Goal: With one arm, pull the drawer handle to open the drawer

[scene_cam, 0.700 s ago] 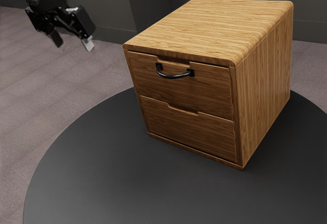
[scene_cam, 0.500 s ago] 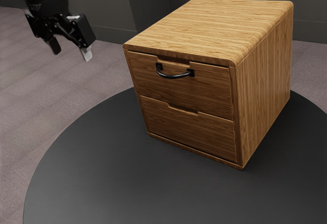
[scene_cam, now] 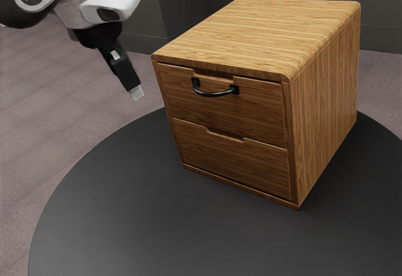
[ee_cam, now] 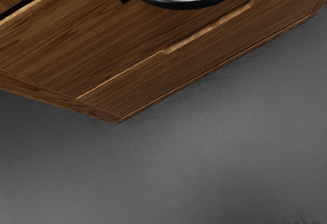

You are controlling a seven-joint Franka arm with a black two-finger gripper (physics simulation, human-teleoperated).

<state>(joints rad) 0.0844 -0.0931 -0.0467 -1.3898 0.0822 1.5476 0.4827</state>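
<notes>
Hanging at the exterior view's left, my gripper [scene_cam: 133, 87] is clear of the wooden cabinet [scene_cam: 270, 31]; open or closed, I cannot tell. Top drawer [scene_cam: 251, 109] flush, its black handle [scene_cam: 215, 92] untouched; cabinet on dark round table [scene_cam: 144, 226]. Wrist view: handle [ee_cam: 184, 0], drawer [ee_cam: 76, 40], table [ee_cam: 204, 157] before my hand.
</notes>
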